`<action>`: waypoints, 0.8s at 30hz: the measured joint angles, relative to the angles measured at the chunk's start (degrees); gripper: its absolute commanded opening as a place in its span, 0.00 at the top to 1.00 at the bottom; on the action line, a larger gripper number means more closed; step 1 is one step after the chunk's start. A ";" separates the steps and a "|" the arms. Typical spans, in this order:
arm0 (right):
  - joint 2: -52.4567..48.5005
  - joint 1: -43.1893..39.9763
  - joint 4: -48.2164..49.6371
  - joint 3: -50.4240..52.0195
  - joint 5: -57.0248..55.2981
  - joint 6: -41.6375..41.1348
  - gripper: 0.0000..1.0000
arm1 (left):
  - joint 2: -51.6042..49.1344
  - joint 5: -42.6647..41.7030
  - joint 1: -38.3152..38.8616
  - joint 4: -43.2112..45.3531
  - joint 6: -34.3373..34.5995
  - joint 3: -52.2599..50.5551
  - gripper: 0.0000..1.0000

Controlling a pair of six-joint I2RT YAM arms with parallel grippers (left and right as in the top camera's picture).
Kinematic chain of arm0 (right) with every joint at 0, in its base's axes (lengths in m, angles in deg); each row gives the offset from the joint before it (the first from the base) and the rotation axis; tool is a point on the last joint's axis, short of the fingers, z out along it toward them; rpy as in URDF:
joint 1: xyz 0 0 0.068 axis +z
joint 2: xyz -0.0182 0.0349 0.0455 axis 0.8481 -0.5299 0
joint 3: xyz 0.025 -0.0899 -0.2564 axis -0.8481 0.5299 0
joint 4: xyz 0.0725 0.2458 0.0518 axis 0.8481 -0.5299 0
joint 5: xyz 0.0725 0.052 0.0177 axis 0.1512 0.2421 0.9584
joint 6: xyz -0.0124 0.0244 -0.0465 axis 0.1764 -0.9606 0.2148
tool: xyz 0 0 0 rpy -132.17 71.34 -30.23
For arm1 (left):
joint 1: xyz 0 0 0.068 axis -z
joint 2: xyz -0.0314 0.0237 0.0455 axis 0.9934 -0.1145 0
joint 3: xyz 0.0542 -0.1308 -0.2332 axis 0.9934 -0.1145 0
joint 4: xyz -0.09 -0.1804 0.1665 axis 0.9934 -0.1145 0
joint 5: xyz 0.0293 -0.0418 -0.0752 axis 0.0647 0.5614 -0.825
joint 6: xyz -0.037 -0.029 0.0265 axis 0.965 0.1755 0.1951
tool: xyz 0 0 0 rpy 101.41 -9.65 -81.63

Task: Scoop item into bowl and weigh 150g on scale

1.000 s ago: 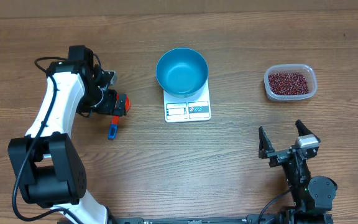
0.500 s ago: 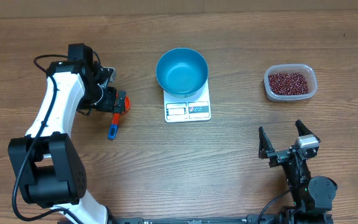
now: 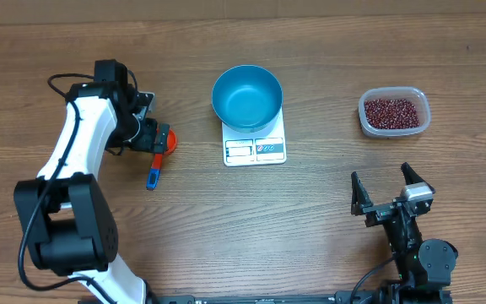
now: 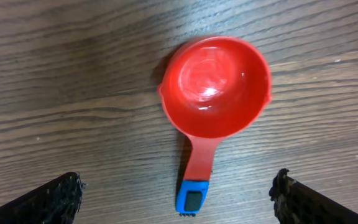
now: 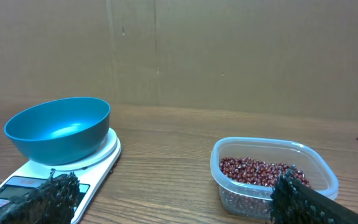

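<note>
**Overhead: both grippers open, scoop lying loose**

Your left gripper [image 3: 153, 140] hangs over the red scoop [image 4: 216, 87], jaws spread wide and clear of it on both sides. Your right gripper [image 3: 385, 192] is open too, well apart from the beans [image 3: 390, 111] in the tub [image 3: 426, 106]. The bowl [image 3: 246, 97] sits empty on the scale [image 3: 256, 149].

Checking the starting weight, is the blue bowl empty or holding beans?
Empty: overhead, the blue bowl shows only bare blue inside; the beans sit in the clear tub.
</note>
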 measured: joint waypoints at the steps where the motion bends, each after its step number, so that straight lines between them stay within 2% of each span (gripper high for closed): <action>1: 0.00 0.02 0.02 0.00 0.00 -0.02 0.00 | -0.39 0.11 0.02 0.07 0.00 0.00 0.00; 24: 0.02 0.02 0.00 0.00 0.00 0.00 0.00 | -2.12 0.33 -0.04 5.68 0.00 0.00 0.00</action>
